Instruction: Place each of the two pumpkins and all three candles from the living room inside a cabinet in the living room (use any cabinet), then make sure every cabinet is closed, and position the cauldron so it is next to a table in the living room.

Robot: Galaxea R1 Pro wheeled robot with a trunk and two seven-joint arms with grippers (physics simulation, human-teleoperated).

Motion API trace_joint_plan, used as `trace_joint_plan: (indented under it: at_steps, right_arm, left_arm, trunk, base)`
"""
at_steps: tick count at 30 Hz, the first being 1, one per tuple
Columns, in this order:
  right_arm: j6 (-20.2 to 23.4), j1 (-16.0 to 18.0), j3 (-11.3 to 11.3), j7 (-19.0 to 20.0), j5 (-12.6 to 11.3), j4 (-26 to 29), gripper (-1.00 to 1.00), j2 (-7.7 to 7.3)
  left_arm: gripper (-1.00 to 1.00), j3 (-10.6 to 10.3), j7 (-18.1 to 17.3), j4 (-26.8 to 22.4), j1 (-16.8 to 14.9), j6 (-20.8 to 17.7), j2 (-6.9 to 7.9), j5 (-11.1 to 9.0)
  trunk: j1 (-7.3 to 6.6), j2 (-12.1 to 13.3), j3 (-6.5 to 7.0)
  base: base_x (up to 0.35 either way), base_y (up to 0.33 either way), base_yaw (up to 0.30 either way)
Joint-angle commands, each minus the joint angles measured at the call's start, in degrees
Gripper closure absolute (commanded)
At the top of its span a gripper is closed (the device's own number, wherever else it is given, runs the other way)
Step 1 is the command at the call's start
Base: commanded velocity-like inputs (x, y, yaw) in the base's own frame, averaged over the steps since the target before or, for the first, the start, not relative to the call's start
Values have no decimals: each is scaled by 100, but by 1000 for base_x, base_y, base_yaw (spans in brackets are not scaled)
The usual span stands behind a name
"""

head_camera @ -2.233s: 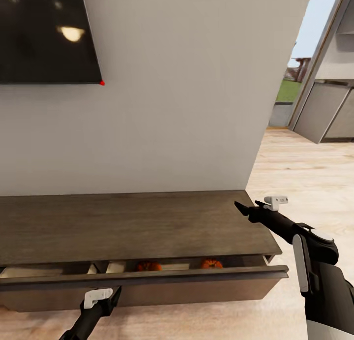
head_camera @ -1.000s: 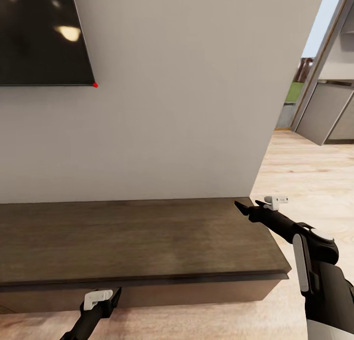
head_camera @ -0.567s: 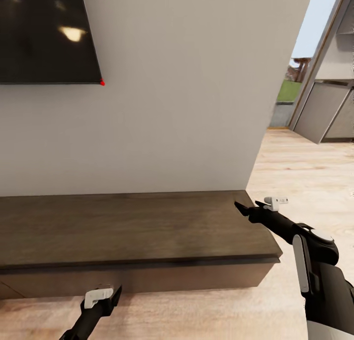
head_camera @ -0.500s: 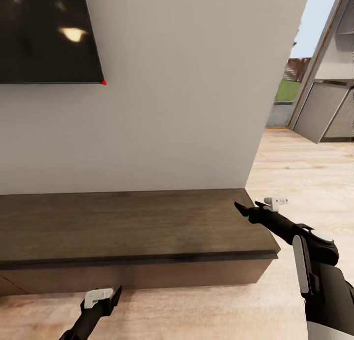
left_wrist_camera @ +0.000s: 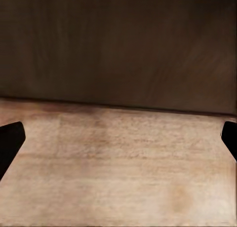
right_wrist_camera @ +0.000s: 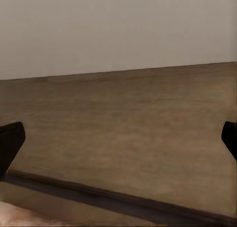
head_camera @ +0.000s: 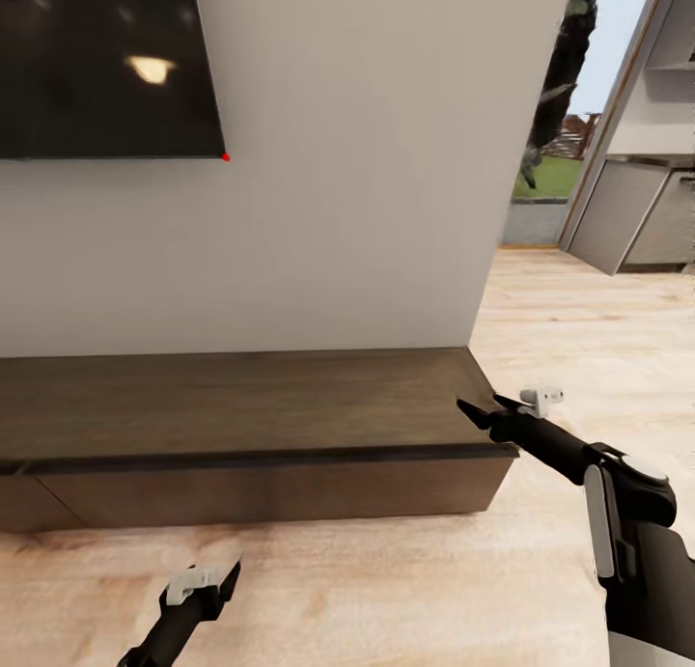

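Both claws, left gripper (head_camera: 214, 580) and right gripper (head_camera: 480, 411), are hanging spread and empty; cabinet (head_camera: 270, 488) ahead is showing closed. Next, locate cauldron.

Floor (head_camera: 386, 590): pale wood planks, seen running in front of the cabinet and past its right end toward the doorway.
Cabinet (head_camera: 241, 406): long, low, dark brown; set directly on the floor and against the white wall; front seen flush and closed.
Cabinet top: flat, wood-grained, seen in the right wrist view (right_wrist_camera: 128, 123).
Cabinet foot: met by the floor planks in the left wrist view (left_wrist_camera: 118, 158).
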State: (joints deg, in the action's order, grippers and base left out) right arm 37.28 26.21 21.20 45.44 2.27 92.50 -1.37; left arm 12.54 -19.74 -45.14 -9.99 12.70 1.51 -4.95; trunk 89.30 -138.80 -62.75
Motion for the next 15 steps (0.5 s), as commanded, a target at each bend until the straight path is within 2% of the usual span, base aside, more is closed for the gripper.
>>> trace_joint_plan:
  at_steps: [1,3,5,7,13,14,15]
  right_arm:
    - [18,-65,45,78,23,5,-100,1]
    - [-96,-385,85,120,24,5,-100,-5]
    - [-532,-1032,125,152,26,5,-100,-4]
    - [-781,-1295,137,149,27,5,-100,0]
    - [-781,-1295,137,149,27,5,-100,0]
    - [-889,-1414,141,144,27,5,-100,5]
    - [-1057,-1721,275,146,52,-117,-100,19]
  left_arm:
    - [-100,17,-56,5,-3,-6,4,-58]
    - [-100,27,-71,5,-3,-14,17,-68]
    - [-100,21,-90,5,-3,-29,9,-74]
    - [-100,12,-99,5,-3,-33,0,-71]
    - [-100,12,-99,5,-3,-33,0,-71]
    - [-100,9,-103,5,-3,-34,-4,-72]
    - [-100,22,-256,18,12,-36,-8,-83]
  trunk:
    - [-5,-2,-4]
    - [-5,-2,-4]
    - [-5,-2,-4]
    - [-5,-2,-4]
    - [-5,-2,-4]
    - [-5,-2,-4]
    - [-5,-2,-4]
  base:
    - [-331,0,0]
    - [-331,0,0]
    - [-330,0,0]
    - [-285,0,0]
    - [-265,0,0]
    - [-212,0,0]
    - [-136,0,0]
